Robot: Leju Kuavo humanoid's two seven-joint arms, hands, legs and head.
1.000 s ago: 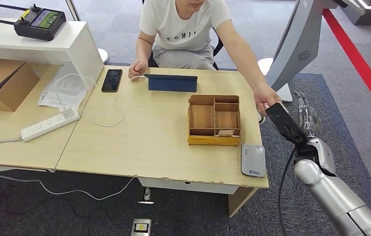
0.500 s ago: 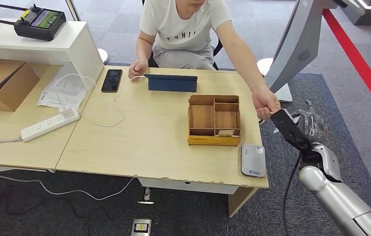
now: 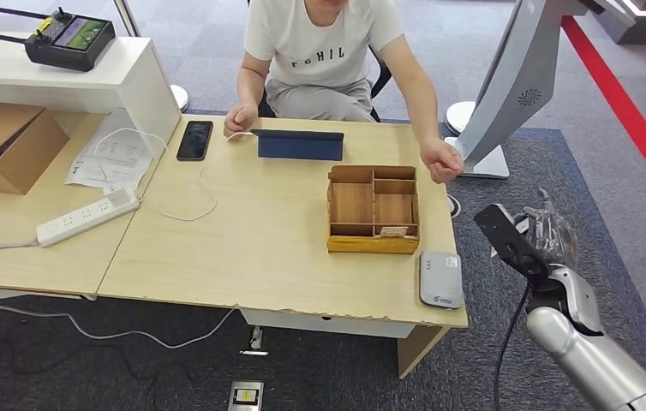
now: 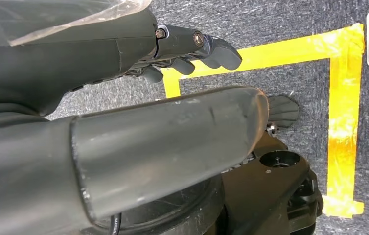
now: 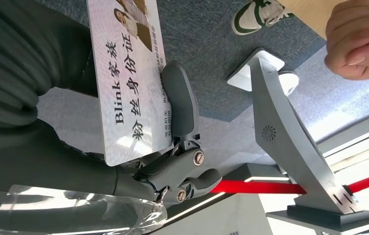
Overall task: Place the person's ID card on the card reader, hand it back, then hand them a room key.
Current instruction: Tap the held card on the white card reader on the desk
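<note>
Off the right end of the table [image 3: 242,257], over the grey carpet, the right hand [image 3: 547,231] is raised with its fingers [image 5: 182,105] pressed against the ID card [image 5: 131,81], pinning the white card against the hand; in the right wrist view the card's printed face shows, with a small photo at one end. The person's hand [image 3: 441,160] is a loose fist above the table's far right corner, apart from the card and from the robot's hand. The card reader [image 3: 440,278], a flat grey device, lies at the near right corner of the table, just beside a wooden organizer [image 3: 373,210] with open compartments; one small card sits in the organizer's near compartment. Further back a dark blue folder [image 3: 300,145] lies in front of the person, with a black phone [image 3: 194,139] to its side and a white power strip [image 3: 88,217] nearer the left. The left hand [image 4: 124,98] hangs above carpet marked with yellow tape [image 4: 341,112], its fingers curled inward around nothing
</note>
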